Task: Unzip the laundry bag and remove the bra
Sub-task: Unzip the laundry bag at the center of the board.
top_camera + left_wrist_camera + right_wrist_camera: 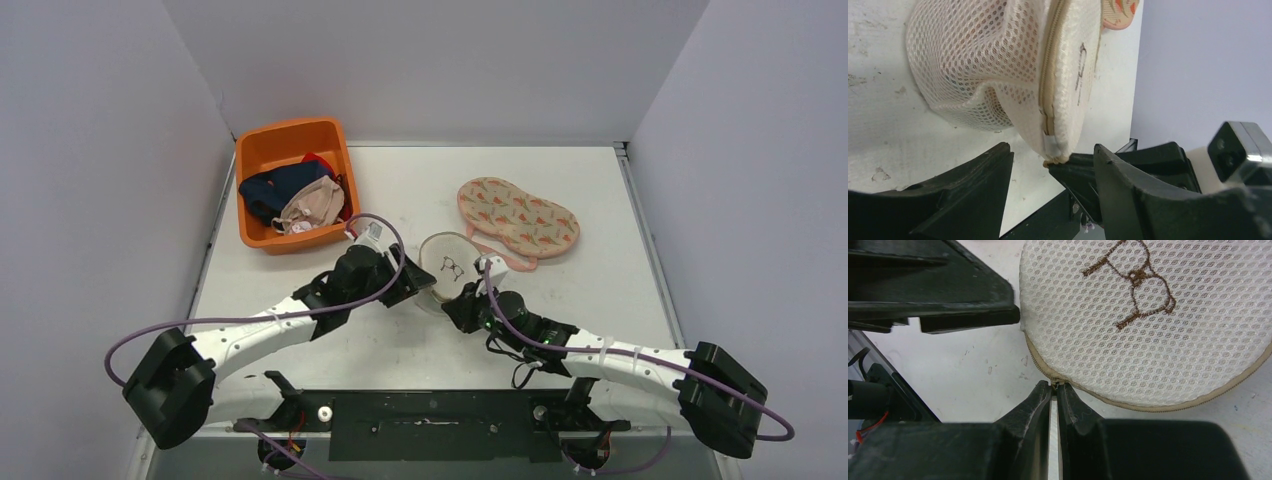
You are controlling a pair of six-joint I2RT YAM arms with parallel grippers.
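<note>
The laundry bag [450, 262] is a round white mesh pouch with brown embroidered glasses, lying mid-table. A tan zipper [1048, 90] runs round its edge and looks closed. My right gripper [1054, 385] is shut on the zipper pull at the bag's near rim. My left gripper [1052, 150] is open, one finger on each side of the bag's [998, 60] near edge, close to the right gripper's fingers [1083, 172]. Both grippers meet at the bag [1158, 330]: left [418, 290], right [470, 292]. The bra is hidden; only a faint peach tint shows through the mesh.
An orange bin [262, 150] with dark blue, red and beige garments stands at the back left. A carrot-patterned, bra-shaped padded piece [518, 215] lies just behind and to the right of the bag. Grey walls close in three sides of the table.
</note>
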